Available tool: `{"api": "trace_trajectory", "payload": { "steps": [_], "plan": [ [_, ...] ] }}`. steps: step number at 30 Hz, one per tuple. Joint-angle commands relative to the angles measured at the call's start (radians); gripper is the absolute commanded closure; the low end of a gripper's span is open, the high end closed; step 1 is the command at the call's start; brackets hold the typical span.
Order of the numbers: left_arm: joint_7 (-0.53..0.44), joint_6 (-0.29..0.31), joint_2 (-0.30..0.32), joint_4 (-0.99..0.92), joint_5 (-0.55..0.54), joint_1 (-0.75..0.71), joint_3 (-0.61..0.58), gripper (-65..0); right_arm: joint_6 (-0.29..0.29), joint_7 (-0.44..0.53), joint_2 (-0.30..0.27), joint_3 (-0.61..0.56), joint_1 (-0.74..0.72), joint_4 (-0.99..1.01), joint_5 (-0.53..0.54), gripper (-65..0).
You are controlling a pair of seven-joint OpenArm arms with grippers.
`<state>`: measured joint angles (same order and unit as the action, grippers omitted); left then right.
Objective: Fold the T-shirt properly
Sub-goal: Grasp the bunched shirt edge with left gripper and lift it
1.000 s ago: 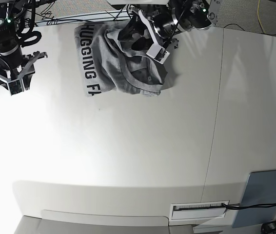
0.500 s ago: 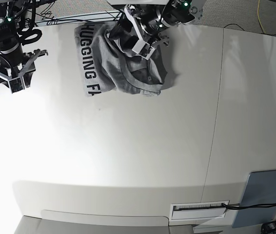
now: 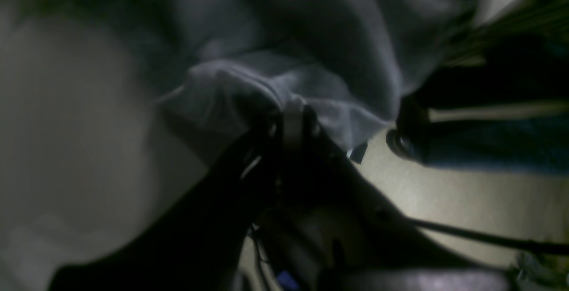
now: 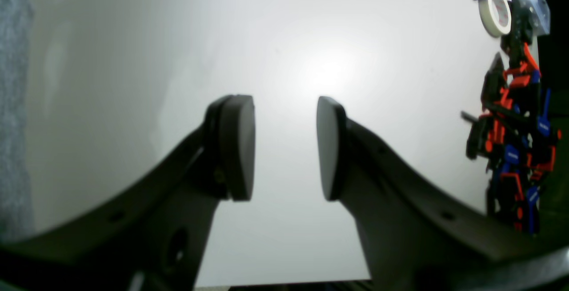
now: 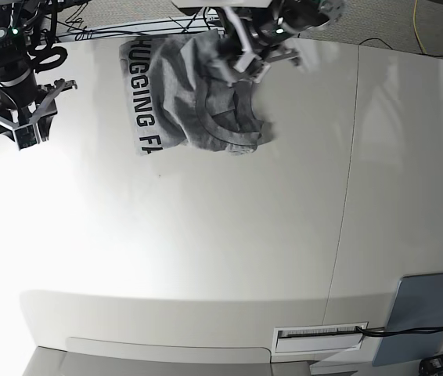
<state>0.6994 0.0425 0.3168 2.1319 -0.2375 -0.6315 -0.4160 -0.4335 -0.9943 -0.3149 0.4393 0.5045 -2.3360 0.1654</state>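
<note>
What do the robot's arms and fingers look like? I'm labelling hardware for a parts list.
Both arms are black with silver-grey metal sections and loose black cables. The right gripper has two curved black arms ending in flat oval pads; in the base view its fingers are black to the tips. The left gripper is dark with a pale strip at its tip. A small green light shows on each arm.

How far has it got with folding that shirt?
Barely started. Nothing looks folded: the heather-grey cotton T-shirt lies crumpled at the table's far edge. In hand: the left gripper has pinched a bunch of its fabric. The right gripper hangs open, empty. Spreading and folding remain.
</note>
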Motion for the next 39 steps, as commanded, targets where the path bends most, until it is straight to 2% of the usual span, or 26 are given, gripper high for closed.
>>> {"api": "trace_trajectory", "payload": {
  "steps": [1, 4, 7, 9, 12, 15, 18, 21, 27, 30, 32, 37, 39],
  "plan": [
    [0.039, 0.032, 0.032, 0.012, 0.055, -0.039, -0.006, 0.0, 0.008, 0.020, -0.012, 0.007, -0.001, -0.013, 0.000, -23.1],
    [0.032, -0.030, 0.080, 0.012, 0.158, -0.063, -0.006, 0.0, 0.008, 0.023, -0.012, 0.007, -0.001, -0.013, 0.042, -23.1],
    [-0.003, -0.088, 0.112, 0.012, 0.218, -0.064, -0.006, -1.4, 0.007, 0.023, -0.012, 0.007, -0.001, -0.013, 0.113, -23.1],
    [-0.044, -0.103, 0.119, 0.012, 0.234, -0.064, -0.006, -9.6, 0.004, 0.021, -0.012, 0.007, -0.003, -0.013, 0.154, -23.1],
    [-0.091, -0.095, 0.115, 0.013, 0.259, -0.062, -0.006, -21.7, -0.008, 0.021, -0.012, 0.007, -0.003, -0.013, 0.195, -23.1],
    [-0.087, -0.050, 0.116, 0.026, 0.261, -0.047, -0.006, -29.1, -0.023, 0.021, -0.012, 0.007, -0.003, -0.013, 0.213, -23.1],
    [-0.089, 0.009, 0.116, 0.068, 0.261, -0.044, -0.006, -29.5, -0.023, 0.021, -0.012, 0.007, -0.003, -0.013, 0.214, -23.1],
    [-0.109, 0.011, 0.116, 0.130, 0.262, -0.044, -0.006, -29.5, -0.023, 0.021, -0.012, 0.007, -0.003, -0.013, 0.235, -23.1],
    [-0.138, -0.005, 0.115, 0.191, 0.260, -0.008, -0.006, -29.5, -0.023, 0.018, -0.012, 0.006, -0.003, -0.013, 0.247, -23.1],
    [-0.139, -0.060, 0.115, 0.190, 0.261, 0.023, -0.006, -29.5, -0.023, 0.018, -0.012, 0.007, -0.003, -0.013, 0.246, -23.1],
    [-0.140, -0.061, 0.109, 0.189, 0.261, 0.040, -0.006, -29.5, -0.023, 0.015, -0.012, 0.007, -0.003, -0.013, 0.246, -23.1],
    [-0.151, -0.062, 0.061, 0.181, 0.262, 0.068, -0.006, -29.4, -0.023, 0.015, -0.012, 0.006, -0.003, -0.013, 0.247, -23.1],
    [-0.151, -0.085, 0.032, 0.156, 0.278, 0.095, -0.006, -29.4, -0.023, 0.014, -0.012, 0.006, -0.003, -0.013, 0.247, -23.1]
  ]
}}
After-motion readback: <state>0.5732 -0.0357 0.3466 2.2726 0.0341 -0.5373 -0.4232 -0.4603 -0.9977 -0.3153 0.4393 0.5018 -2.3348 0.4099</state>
